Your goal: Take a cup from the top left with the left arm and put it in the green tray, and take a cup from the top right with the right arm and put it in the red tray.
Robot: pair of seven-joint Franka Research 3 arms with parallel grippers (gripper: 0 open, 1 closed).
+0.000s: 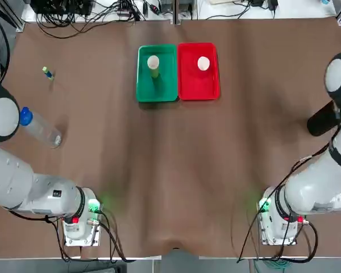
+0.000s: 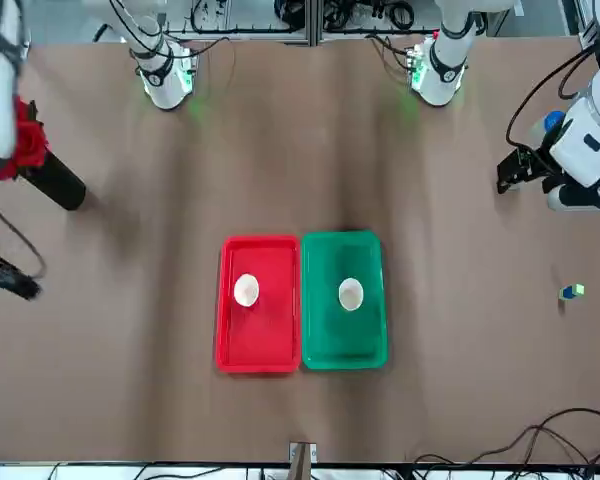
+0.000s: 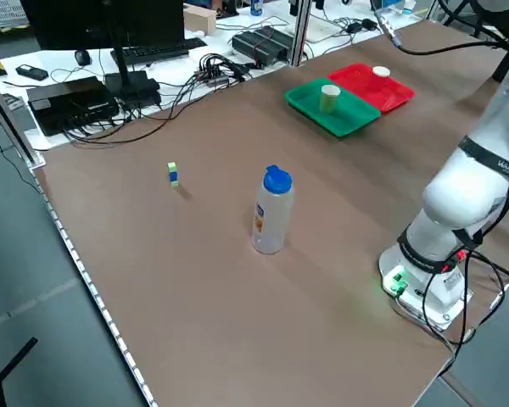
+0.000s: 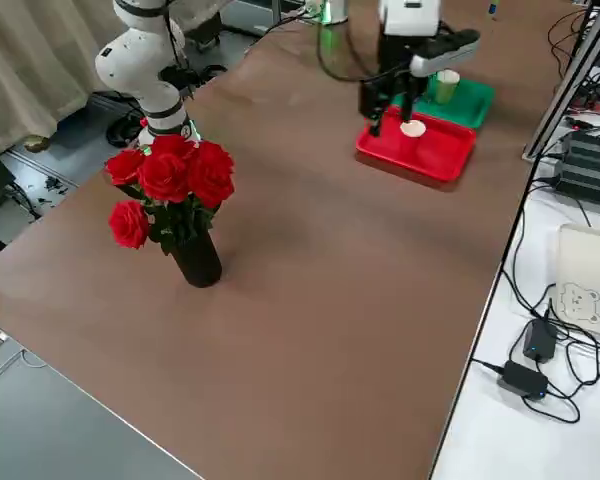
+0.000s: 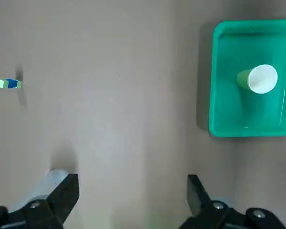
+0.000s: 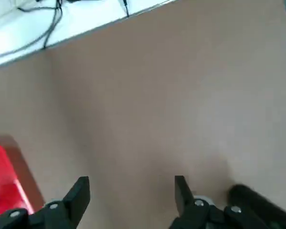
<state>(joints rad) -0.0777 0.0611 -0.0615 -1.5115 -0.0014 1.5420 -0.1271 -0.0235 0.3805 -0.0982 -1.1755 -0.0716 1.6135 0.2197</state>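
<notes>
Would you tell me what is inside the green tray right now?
One small yellow-green cup stands upright in the green tray, its white inside facing up. Nothing else shows on the tray floor; the patch under the cup is covered.

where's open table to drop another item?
Widest bare patch: the table's middle, from the green tray and red tray down to both arm bases. Taken spots: bottle and small block on the left, rose vase on the right.
</notes>
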